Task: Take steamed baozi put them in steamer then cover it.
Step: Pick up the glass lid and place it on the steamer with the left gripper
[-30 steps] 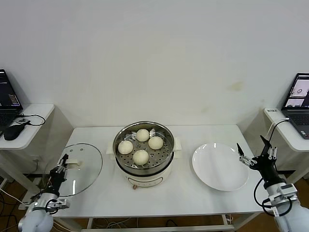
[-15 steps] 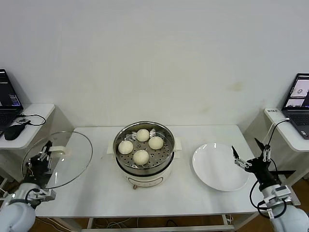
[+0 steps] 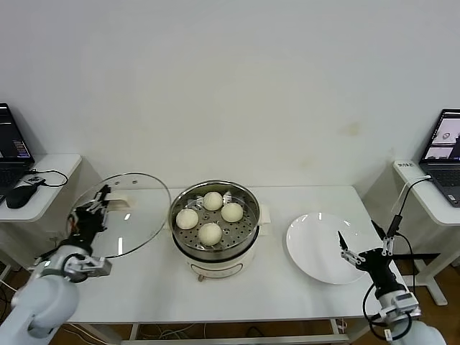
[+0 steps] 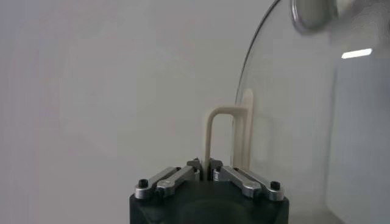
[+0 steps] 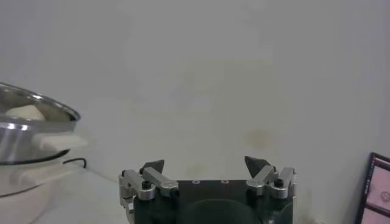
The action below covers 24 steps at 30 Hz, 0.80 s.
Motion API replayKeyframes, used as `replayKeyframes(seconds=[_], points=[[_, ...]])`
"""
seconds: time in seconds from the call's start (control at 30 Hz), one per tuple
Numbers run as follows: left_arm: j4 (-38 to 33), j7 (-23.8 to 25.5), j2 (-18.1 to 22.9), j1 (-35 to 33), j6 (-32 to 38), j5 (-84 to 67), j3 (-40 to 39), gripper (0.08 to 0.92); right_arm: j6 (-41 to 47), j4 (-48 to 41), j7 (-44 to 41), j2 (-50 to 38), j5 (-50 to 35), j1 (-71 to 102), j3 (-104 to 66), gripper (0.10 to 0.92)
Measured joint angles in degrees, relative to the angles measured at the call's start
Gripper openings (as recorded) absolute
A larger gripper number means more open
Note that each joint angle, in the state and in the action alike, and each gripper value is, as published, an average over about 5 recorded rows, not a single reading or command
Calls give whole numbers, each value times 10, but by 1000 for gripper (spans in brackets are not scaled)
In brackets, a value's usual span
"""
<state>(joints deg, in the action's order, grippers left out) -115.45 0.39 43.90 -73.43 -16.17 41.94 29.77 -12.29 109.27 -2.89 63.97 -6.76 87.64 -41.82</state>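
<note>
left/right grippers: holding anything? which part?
Left gripper holds the cover by its cream-white handle, lifted beside the steamer. Right gripper is open, empty.

My white table [image 3: 287, 302] carries the steamer [image 3: 214, 231] at its centre, four buns inside, and a bare white plate [image 3: 316, 248] at three o'clock from it, lying flat just beside it.

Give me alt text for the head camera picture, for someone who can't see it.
The left gripper holds a glass lid tilted in the air, left of a steamer with four buns inside. The right gripper, fingers open, hovers by an empty white plate on the white table.
</note>
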Motion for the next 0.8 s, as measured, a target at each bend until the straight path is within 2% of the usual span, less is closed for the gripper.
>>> replayKeyframes(seconds=[0.23, 0.53, 0.8], points=[[20, 24, 29, 95, -49, 31, -105, 149, -20, -13, 9, 50, 55, 1, -13, 823], [49, 85, 107, 198, -106, 113, -211, 149, -39, -21, 15, 97, 105, 5, -21, 823], [75, 138, 185, 239, -139, 196, -274, 149, -48, -28, 17, 121, 129, 5, -24, 823]])
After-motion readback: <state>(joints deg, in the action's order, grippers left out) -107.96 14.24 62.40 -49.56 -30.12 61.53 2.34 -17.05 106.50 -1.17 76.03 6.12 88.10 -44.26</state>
